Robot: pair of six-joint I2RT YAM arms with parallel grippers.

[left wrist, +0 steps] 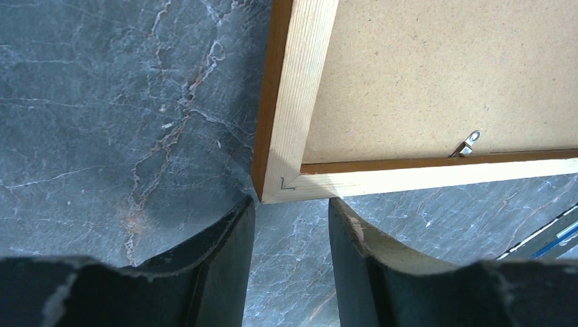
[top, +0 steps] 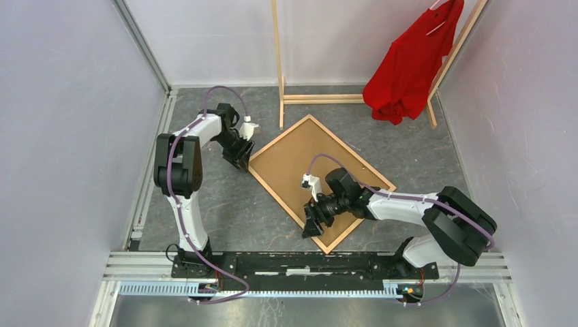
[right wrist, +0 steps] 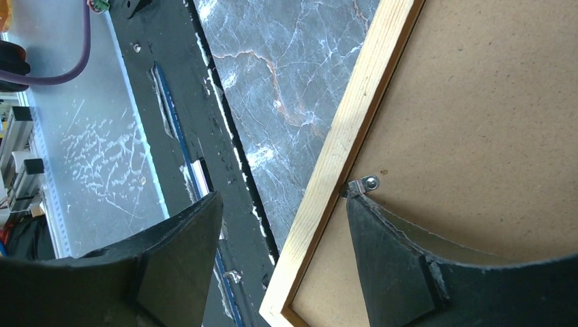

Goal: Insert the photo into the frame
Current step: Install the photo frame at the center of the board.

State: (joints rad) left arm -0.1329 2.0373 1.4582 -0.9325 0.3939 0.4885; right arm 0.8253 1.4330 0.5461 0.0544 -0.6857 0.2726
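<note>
Frame [top: 280, 140] edges at both parted jaws

Top cam is getting soft, even light bouncing off the pale walls [top: 61, 150], so shadows are coming out faint. The metal strip [top: 307, 306] down front is throwing a dull sheen. Wrist cams are rendering the marble table [left wrist: 102, 88] and frame [left wrist: 294, 88] grain crisp. The left gripper [left wrist: 291, 208] fingers [left wrist: 218, 272] are looming dark and soft, casting a smudgy shadow. The right wrist view's left edge is washing out a bit.
</note>
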